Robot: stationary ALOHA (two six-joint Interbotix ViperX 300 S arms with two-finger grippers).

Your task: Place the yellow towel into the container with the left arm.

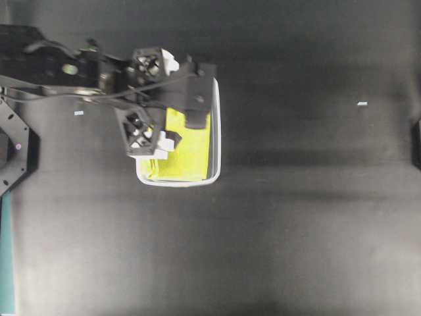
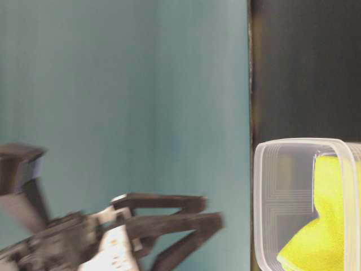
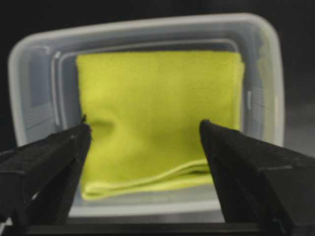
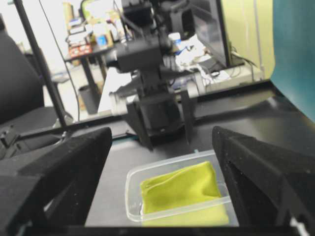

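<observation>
Left gripper [image 3: 142,147]: fingers spreading apart, gripping nothing, hovering directly above.
Yellow towel [image 3: 157,113]: lying flat inside container [image 3: 266,39], below the jaws.
Right gripper [image 4: 160,162]: gaping, farther off.

The tabletop [image 1: 296,217] is matte black and takes soft, uneven light. A teal wall panel [image 2: 124,96] stands along one edge. Behind it the room is bright: a cluttered desk [image 4: 93,42], a dark monitor [image 4: 209,29] and a black chair [image 4: 22,93].
</observation>
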